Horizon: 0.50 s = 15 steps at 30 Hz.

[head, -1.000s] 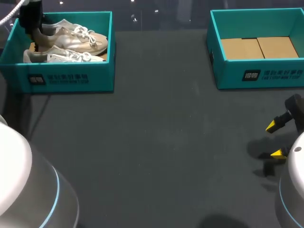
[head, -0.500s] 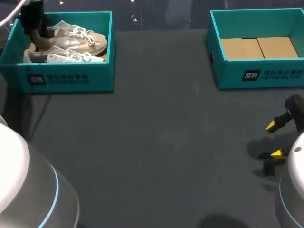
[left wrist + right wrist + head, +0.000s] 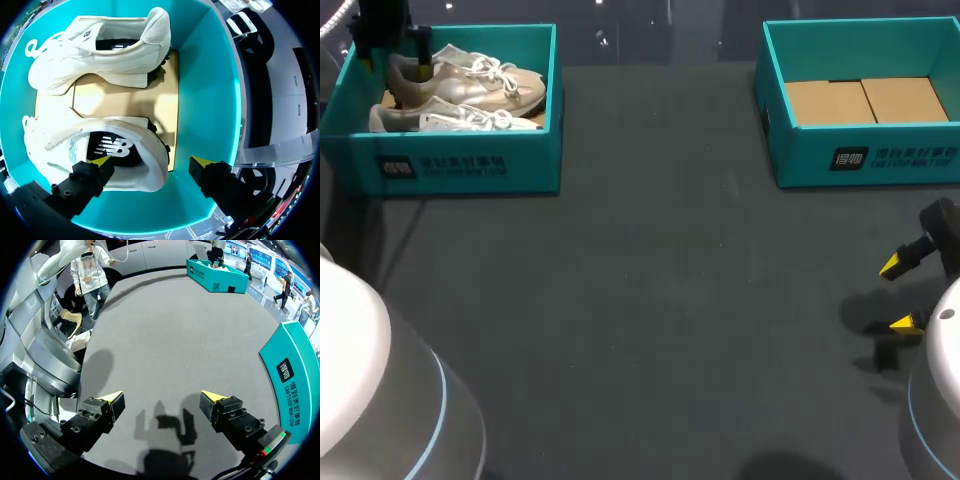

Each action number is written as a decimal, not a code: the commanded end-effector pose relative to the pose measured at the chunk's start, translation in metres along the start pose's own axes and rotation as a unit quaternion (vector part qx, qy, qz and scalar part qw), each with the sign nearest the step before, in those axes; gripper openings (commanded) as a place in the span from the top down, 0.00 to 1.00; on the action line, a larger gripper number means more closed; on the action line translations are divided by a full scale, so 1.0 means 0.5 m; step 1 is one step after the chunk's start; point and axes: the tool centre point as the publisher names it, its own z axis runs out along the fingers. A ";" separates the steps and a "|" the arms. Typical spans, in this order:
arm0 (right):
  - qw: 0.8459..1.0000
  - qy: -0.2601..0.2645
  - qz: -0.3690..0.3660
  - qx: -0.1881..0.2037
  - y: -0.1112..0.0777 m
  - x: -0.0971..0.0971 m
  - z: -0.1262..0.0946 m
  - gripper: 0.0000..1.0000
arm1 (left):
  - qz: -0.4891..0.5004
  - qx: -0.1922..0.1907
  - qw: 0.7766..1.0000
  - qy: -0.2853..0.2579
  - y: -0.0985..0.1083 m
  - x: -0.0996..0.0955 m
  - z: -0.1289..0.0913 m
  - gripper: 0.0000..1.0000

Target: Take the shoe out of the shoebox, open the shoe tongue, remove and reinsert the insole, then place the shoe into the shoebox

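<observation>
Cream lace-up shoe (image 3: 52,137) (dark insole (image 3: 112,147)) in teal shoebox (image 3: 207,90).

A rounded white-grey left arm casing (image 3: 360,380) fills the lower left corner of the head view, and a matching right arm casing (image 3: 940,400) the lower right. Each is crossed by a thin light-blue ring (image 3: 438,400). At the upper left the left arm ends in a black wrist block (image 3: 380,30), with a white cable (image 3: 338,28) curving past it. In the wrist views the left arm's fingers (image 3: 82,182) are black, blocky and angular, dotted with small round screws, and capped by bright yellow wedge tips (image 3: 102,161). The right arm's fingers (image 3: 95,415) look alike; one carries a small red and green mark (image 3: 265,449) near its base.
</observation>
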 end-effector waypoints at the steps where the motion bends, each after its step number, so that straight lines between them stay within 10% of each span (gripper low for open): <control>1: 1.000 -0.001 0.000 0.001 0.000 0.003 -0.001 0.00 | -0.002 -0.012 1.000 -0.003 -0.018 0.009 -0.025 0.00; 15: 1.000 -0.001 0.000 0.001 0.000 0.003 -0.001 0.00 | -0.011 -0.034 0.999 -0.009 -0.076 0.042 -0.151 0.00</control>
